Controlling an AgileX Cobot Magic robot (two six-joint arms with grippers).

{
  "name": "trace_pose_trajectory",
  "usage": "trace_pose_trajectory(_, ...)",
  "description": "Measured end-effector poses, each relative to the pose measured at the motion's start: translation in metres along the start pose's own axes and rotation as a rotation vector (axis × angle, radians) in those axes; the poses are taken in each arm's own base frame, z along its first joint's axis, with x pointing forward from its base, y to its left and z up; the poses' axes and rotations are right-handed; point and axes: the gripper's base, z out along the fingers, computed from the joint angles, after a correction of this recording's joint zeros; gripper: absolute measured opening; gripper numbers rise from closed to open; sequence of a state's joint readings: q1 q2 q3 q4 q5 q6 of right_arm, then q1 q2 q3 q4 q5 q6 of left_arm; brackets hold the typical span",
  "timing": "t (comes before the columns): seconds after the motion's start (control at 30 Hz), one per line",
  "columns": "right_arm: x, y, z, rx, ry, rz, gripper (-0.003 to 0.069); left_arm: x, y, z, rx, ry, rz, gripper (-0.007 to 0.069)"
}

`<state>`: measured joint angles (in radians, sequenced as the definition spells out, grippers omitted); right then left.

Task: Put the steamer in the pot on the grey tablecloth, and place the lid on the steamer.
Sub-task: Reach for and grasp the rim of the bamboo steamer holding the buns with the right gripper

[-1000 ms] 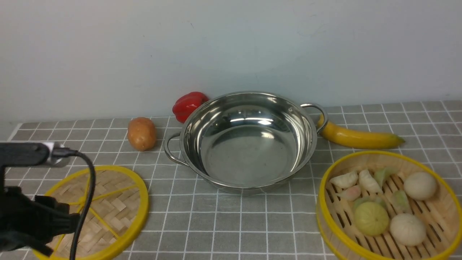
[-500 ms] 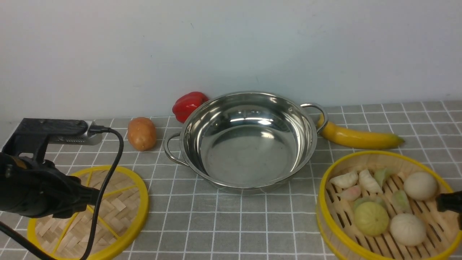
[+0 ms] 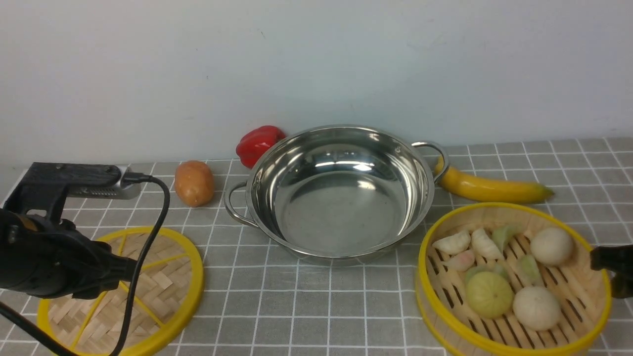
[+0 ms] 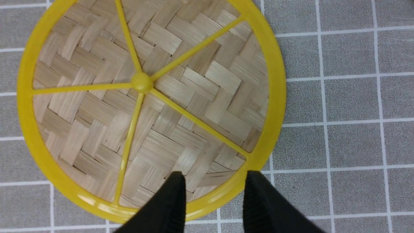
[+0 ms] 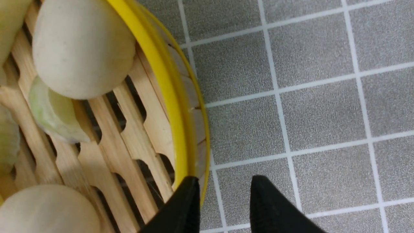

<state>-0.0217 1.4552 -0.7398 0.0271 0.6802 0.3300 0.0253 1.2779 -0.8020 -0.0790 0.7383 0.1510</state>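
The steamer [image 3: 568,269], a bamboo basket with a yellow rim holding toy buns and dumplings, sits at the front right of the grey tablecloth [image 3: 316,306]. My right gripper [image 3: 610,272] is at its right wall. In the right wrist view the gripper [image 5: 223,183] has one finger at the steamer's rim and one outside. The empty steel pot [image 3: 341,190] stands at the centre back. The woven lid [image 3: 148,282] lies flat at the front left. My left gripper [image 4: 215,178] hangs open over the near rim of the lid [image 4: 142,84], one finger on each side.
A potato [image 3: 194,183] and a red pepper [image 3: 259,143] lie left of the pot by the wall. A banana [image 3: 489,188] lies behind the steamer, next to the pot's right handle. The left arm's cable [image 3: 148,237] hangs over the lid.
The left arm moved in over the lid, then held still. The right gripper came in at the steamer's right wall, and the steamer shifted left and slightly away.
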Motion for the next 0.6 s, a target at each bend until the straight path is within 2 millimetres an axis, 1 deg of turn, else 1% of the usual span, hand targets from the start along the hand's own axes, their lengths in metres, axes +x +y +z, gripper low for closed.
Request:
trace_pose_trajectory(0.07, -0.001, 0.0, -0.001, -0.001, -0.002, 0.0, 0.0243, 0.0, 0.0, 0.0, 0.0, 0.0, 0.0, 0.0243)
trace_pose_trajectory(0.17, -0.008, 0.003, -0.006, -0.006, -0.019, -0.003, 0.0243, 0.0, 0.0, 0.0, 0.0, 0.0, 0.0, 0.0243)
trace_pose_trajectory(0.2, -0.015, 0.005, -0.011, -0.011, -0.033, -0.003, 0.0243, 0.0, 0.0, 0.0, 0.0, 0.0, 0.0, 0.0243)
trace_pose_trajectory(0.3, -0.026, 0.009, -0.02, -0.019, -0.05, -0.018, 0.0243, 0.0, 0.0, 0.0, 0.0, 0.0, 0.001, 0.0243)
trace_pose_trajectory(0.4, -0.028, 0.012, -0.024, -0.032, -0.037, -0.026, 0.0243, 0.0, 0.0, 0.0, 0.0, 0.0, 0.001, 0.0243)
trace_pose_trajectory(0.5, -0.025, 0.013, -0.019, -0.038, 0.019, -0.032, 0.0243, 0.0, 0.0, 0.0, 0.0, 0.0, 0.002, 0.0243)
trace_pose_trajectory(0.6, -0.022, 0.013, -0.006, -0.038, 0.072, -0.033, 0.0243, 0.0, 0.0, 0.0, 0.0, 0.0, 0.002, 0.0243)
